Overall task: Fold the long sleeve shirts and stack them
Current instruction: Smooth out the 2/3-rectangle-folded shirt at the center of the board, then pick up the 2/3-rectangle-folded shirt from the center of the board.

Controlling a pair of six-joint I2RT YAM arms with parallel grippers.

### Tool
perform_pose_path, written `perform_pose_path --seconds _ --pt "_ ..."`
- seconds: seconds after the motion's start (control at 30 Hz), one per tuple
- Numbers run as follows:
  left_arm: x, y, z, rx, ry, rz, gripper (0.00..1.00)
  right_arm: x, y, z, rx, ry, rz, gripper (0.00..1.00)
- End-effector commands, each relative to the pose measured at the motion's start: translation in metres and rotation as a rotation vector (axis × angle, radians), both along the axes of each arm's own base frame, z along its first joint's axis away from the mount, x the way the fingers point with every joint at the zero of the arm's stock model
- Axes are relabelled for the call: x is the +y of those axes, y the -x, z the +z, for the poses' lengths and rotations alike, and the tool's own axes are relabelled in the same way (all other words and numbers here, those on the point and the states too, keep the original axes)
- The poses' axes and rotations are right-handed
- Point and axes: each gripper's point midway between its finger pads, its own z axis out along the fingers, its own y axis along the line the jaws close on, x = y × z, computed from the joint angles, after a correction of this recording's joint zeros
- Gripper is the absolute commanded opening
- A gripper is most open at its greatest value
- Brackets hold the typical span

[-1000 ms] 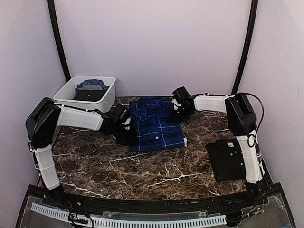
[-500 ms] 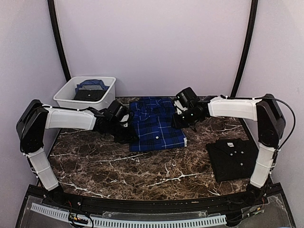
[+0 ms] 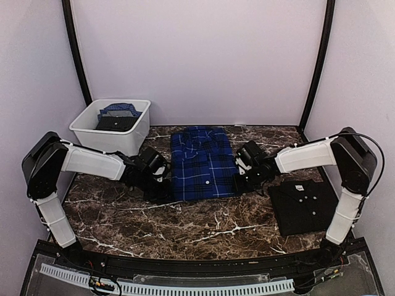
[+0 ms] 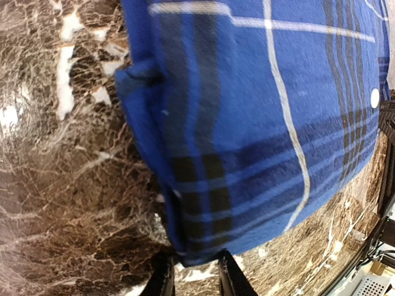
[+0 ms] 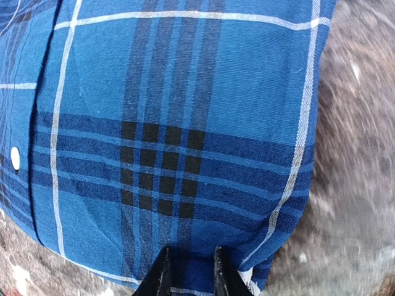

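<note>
**A:** Top external view first. What's different from a second ago?

**B:** Both arms have drawn back toward us. The right end effector (image 5: 190, 274) was up by the far right side of the plaid shirt (image 3: 202, 163) with its jaws wider. Now it sits at the near right corner, jaws narrowed onto the hem with cloth between them. The left end effector (image 4: 194, 277) is pinched just as narrowly on the near left corner, much as it was.

**A:** And the shirt itself?

**B:** It lay skewed before. Now it's a squared, folded packet in the middle of the tabletop (image 3: 185, 228), collar away from us, and it has come slightly nearer.

**A:** What does that mean for the job?

**B:** I'd say the folding of this one is done and they're gripping it to carry or drag it. The black shirt (image 3: 302, 206) lies folded near the right edge, well apart from the plaid one, so the stacking is what's left.

**A:** And the surface?

**B:** Dark brown marble pattern with white veins, fairly glossy, so I'd expect cloth to slide on it. Farther back on the left is a white tub (image 3: 133, 132) with dark and blue cloth inside. Behind everything is a plain lilac wall (image 3: 197, 61), with a curved black pole (image 3: 74, 49) at each side.
</note>
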Motion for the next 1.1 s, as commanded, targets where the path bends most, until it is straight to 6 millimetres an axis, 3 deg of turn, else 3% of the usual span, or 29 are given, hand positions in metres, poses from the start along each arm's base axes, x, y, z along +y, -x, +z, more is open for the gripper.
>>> perform_pose_path --seconds 0.0,0.13,0.23,0.5,0.63,1.07 --pt "0.013 0.007 0.007 -0.002 -0.038 0.014 0.24 -0.018 0.015 0.007 0.022 0.018 -0.045 0.24" --pt "0.021 0.007 0.029 -0.047 -0.034 0.034 0.25 -0.024 0.017 0.024 -0.022 -0.006 -0.058 0.43" --pt "0.023 0.009 0.035 -0.069 -0.016 0.033 0.27 -0.029 0.020 0.028 -0.043 -0.029 -0.073 0.46" --pt "0.004 0.008 0.039 -0.098 0.105 -0.002 0.29 -0.045 0.020 0.016 -0.046 -0.049 -0.106 0.32" --pt "0.000 0.008 0.036 -0.100 0.119 -0.019 0.30 -0.051 0.018 0.013 -0.057 -0.066 -0.117 0.31" --pt "-0.010 0.012 0.009 -0.065 0.131 -0.058 0.31 -0.043 0.011 0.010 -0.075 -0.091 -0.091 0.22"
